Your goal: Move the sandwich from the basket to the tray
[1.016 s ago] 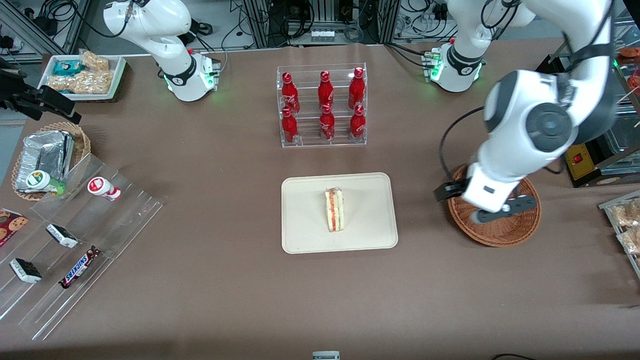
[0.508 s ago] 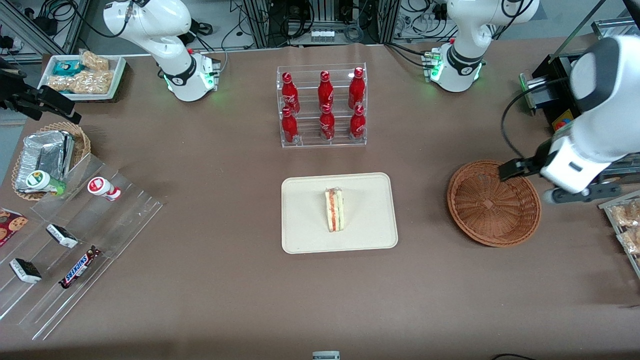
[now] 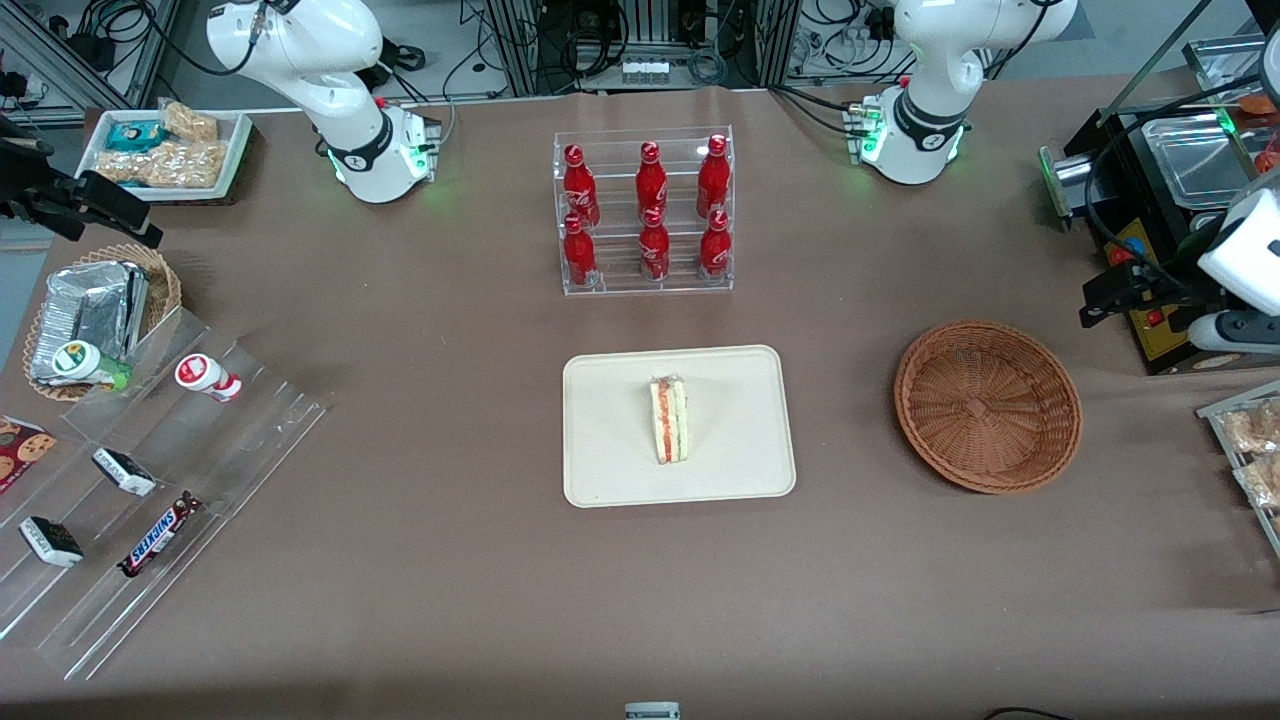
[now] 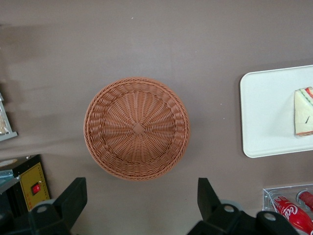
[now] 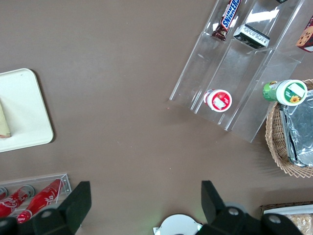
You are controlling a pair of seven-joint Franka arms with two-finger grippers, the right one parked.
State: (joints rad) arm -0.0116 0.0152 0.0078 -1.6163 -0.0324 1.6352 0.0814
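The sandwich [image 3: 669, 418], a pale wedge with red and green layers, lies near the middle of the cream tray [image 3: 610, 470]; its edge also shows in the left wrist view [image 4: 304, 111] on the tray [image 4: 266, 112]. The reddish-brown wicker basket [image 3: 988, 405] [image 4: 137, 128] stands empty toward the working arm's end of the table. My gripper [image 3: 1130, 295] [image 4: 142, 196] hangs raised, farther from the front camera than the basket and off toward the table's end. Its fingers [image 4: 73, 193] are spread wide, open, with nothing between them.
A clear rack of red bottles [image 3: 645, 215] stands farther from the front camera than the tray. A black box with a red switch [image 3: 1160, 325] sits just under my gripper. Snack packs [image 3: 1250, 450] lie at the working arm's table edge. An acrylic shelf with snacks [image 3: 150, 470] and a foil-pack basket [image 3: 95, 310] are at the parked arm's end.
My arm has swung from above the basket up and away toward the working arm's end of the table, uncovering the empty basket. The sandwich has stayed still on the tray.
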